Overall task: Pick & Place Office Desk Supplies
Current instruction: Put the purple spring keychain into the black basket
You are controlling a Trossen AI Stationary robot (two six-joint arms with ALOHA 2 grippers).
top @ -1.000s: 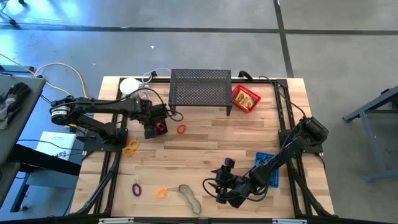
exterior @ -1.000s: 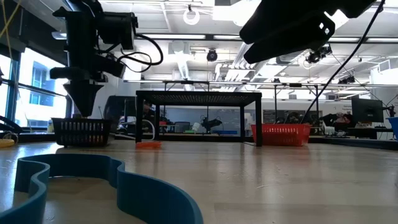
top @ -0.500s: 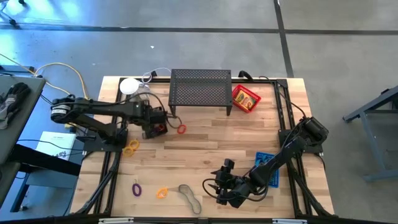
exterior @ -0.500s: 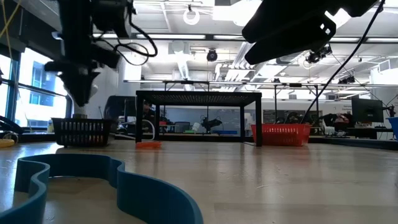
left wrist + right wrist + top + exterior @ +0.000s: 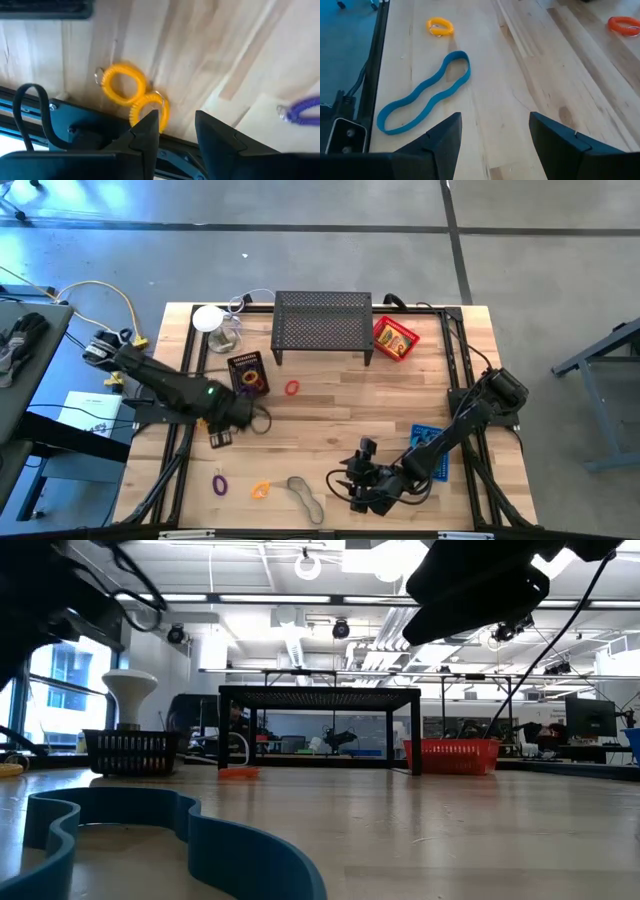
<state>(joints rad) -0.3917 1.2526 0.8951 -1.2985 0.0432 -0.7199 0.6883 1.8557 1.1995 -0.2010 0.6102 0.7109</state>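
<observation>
We see the left gripper (image 5: 222, 432) over the table's (image 5: 330, 410) left edge, the black tray (image 5: 247, 373) beside a red ring (image 5: 291, 388), the right gripper (image 5: 345, 483) near the front

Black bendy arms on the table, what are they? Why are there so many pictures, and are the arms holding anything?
They are two robot arms, each ending in two fingers for picking things up. One picture looks straight down on the wooden table. Another looks across it from table height. A small camera also rides on each arm's wrist.

On the table are a black perforated metal stand, a red mesh tray, a small black mesh tray, a red coil ring and a purple coil ring.

The left arm's fingers hang over two yellow coil rings. The right arm's fingers hang near a wavy blue band. Both pairs of fingers are open and hold nothing.
</observation>
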